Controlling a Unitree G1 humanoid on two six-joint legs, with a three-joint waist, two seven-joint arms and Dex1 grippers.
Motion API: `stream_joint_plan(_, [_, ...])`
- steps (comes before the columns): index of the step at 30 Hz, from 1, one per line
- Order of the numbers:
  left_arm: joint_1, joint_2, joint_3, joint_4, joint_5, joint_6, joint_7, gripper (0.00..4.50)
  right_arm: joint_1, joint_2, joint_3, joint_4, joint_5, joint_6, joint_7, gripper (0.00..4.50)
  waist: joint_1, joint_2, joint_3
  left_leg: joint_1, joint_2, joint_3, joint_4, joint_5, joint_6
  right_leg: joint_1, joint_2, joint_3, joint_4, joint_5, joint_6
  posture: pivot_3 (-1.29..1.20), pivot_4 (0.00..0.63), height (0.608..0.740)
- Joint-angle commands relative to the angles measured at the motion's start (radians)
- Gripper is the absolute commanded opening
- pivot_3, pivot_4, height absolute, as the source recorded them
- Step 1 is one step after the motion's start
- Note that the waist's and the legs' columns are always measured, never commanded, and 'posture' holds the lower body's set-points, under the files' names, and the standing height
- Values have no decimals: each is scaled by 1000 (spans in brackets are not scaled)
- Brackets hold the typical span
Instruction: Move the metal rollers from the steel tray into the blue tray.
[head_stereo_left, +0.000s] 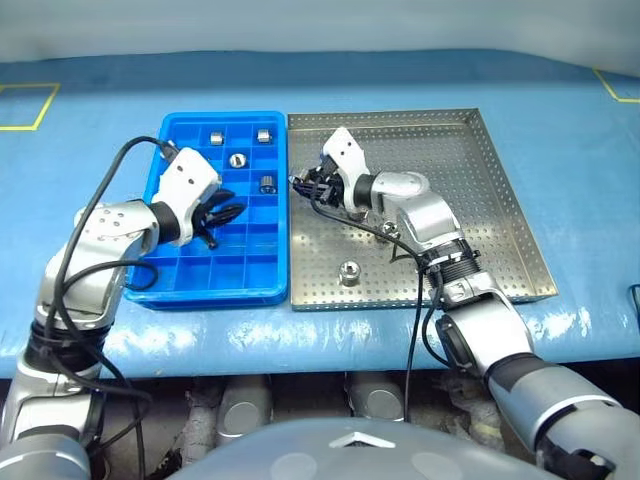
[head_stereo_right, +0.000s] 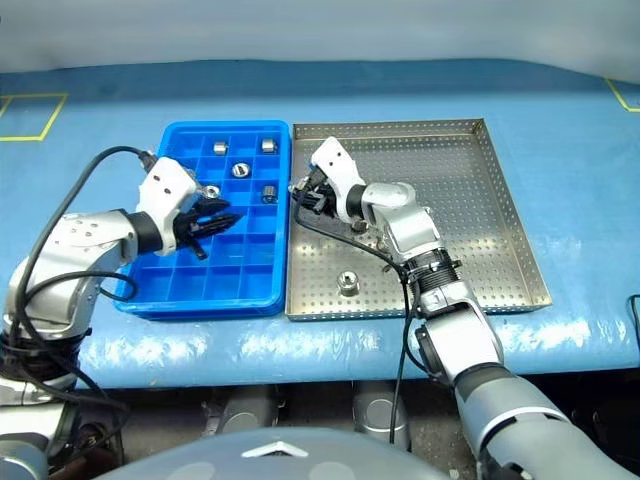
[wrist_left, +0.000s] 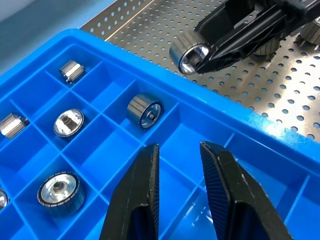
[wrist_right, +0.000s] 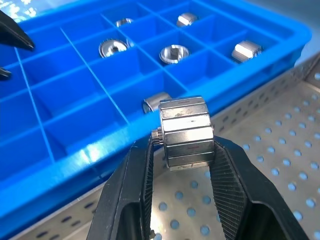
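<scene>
Metal roller (wrist_right: 186, 132) is clamped between the right gripper's (wrist_right: 182, 165) fingers, with the blue tray (wrist_right: 75, 145) just beyond them.

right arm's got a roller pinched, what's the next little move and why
Probably carry it across the rim to an empty compartment of the blue tray. The right gripper is shut on a metal roller lifted above the steel tray, right beside that rim, so only the short crossing remains before release.

Six metal rollers (head_stereo_right: 240, 170) in blue tray (head_stereo_right: 160, 292), three over steel tray (head_stereo_right: 500, 200)
</scene>
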Motion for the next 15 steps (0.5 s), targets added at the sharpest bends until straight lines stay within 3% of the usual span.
stream_joint_plan(1, [35, 39, 112, -8, -6, -5, 34, 1347, -5, 39, 25, -174, 38, 46, 13, 1653, -4, 0, 0, 0, 0, 0, -1, 0, 0, -1, 0, 0, 0, 0, 0, 18, 150, 740])
stream_joint_plan(6, [84, 45, 183, -38, -17, 6, 67, 1347, -3, 84, 76, -166, 24, 86, 5, 1653, 7, 0, 0, 0, 0, 0, -2, 0, 0, -2, 0, 0, 1, -1, -1, 64, 150, 740])
stream_joint_plan(15, [115, 37, 168, -86, -52, 18, 94, 1347, -14, 89, 101, -59, -19, 117, -33, 1653, 38, -2, 1, -1, -1, 0, -2, 0, -1, -2, -1, -1, 0, -1, -2, 94, 150, 740])
